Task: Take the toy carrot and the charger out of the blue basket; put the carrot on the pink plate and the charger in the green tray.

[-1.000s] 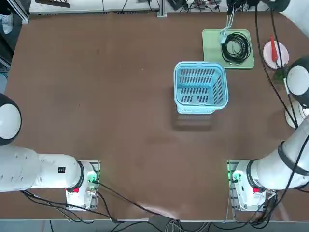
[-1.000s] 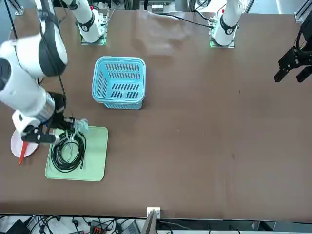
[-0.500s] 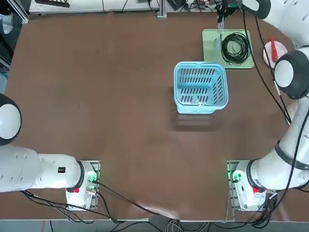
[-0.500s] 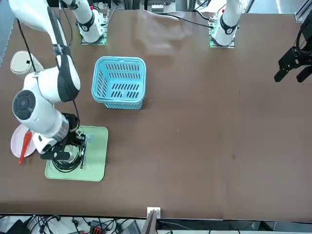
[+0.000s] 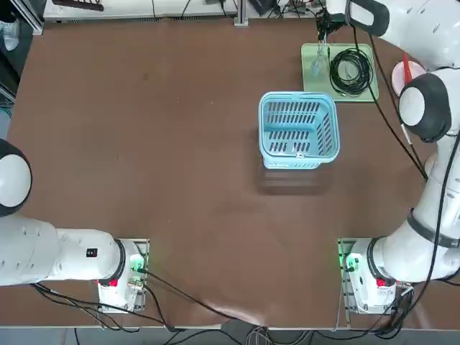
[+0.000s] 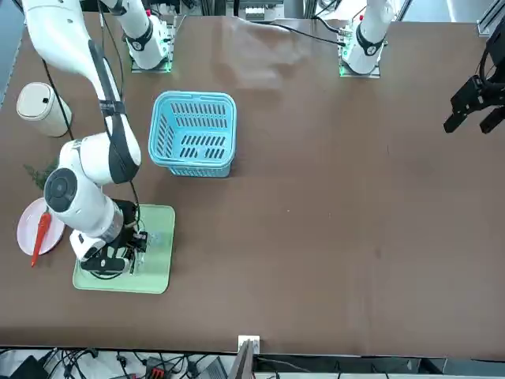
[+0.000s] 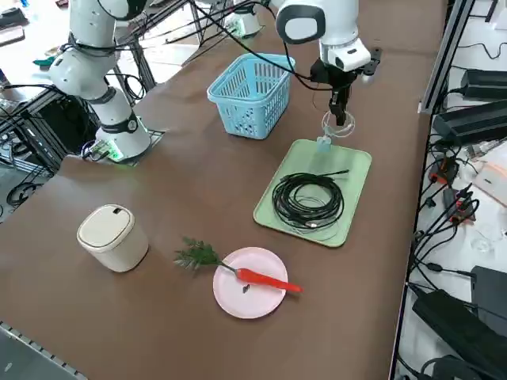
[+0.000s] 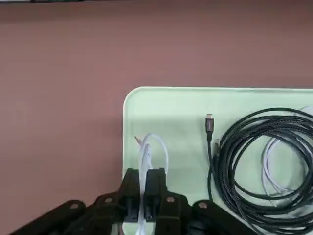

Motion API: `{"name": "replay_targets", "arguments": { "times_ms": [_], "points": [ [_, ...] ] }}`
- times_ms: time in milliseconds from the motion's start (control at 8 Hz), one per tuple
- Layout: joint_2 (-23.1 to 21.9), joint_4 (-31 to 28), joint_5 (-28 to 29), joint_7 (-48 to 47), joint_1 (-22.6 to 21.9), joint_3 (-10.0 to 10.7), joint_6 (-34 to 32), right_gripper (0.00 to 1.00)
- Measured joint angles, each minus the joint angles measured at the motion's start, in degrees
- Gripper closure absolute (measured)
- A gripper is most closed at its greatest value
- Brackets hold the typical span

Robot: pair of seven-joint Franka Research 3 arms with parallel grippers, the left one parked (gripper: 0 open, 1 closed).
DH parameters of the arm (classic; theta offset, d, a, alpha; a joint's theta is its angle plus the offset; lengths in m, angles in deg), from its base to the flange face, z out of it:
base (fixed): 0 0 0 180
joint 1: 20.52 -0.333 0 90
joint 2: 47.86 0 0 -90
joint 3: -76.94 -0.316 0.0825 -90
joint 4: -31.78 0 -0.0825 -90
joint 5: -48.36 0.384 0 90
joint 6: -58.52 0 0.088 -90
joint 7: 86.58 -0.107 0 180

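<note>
The right tool (image 8: 144, 196), clamped on the charger's (image 7: 324, 142) cord, has swung over the tray's (image 8: 181, 105) corner. The carrot (image 7: 265, 279) already lies on the plate (image 7: 238, 301); only the cord's release remains.

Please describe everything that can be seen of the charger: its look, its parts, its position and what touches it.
The charger is a small pale whitish-blue plug block with a thin white cord looped above it. It hangs from the right gripper, whose fingers are shut on the cord. The block dangles low over the corner of the green tray nearest the blue basket, beside the black coiled cable. Whether the block touches the tray cannot be told.
</note>
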Motion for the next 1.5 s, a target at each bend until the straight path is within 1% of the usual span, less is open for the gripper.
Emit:
{"name": "replay_targets", "arguments": {
  "times_ms": [375, 500, 625, 750, 1125, 1250, 1375, 1500],
  "points": [
    [1.52, 0.08, 0.0, 0.61, 2.04, 0.14, 2.16, 0.96],
    [2.36, 0.08, 0.0, 1.14, 3.17, 0.16, 3.23, 0.93],
    [3.21, 0.08, 0.0, 1.84, 4.13, 0.18, 3.85, 0.92],
    [3.91, 0.08, 0.0, 2.79, 4.94, 0.23, 4.16, 0.85],
    [4.56, 0.16, 0.98, 7.34, 8.6, 0.31, 4.37, 0.35],
    [4.55, 0.46, 1.41, 7.79, 9.04, 0.28, 4.37, 0.14],
    [4.5, 1.02, 1.45, 7.81, 8.96, 0.06, 4.4, 0.0],
    [4.18, 1.99, 1.45, 7.8, 8.76, -0.25, 4.46, 0.0]
  ]
}}
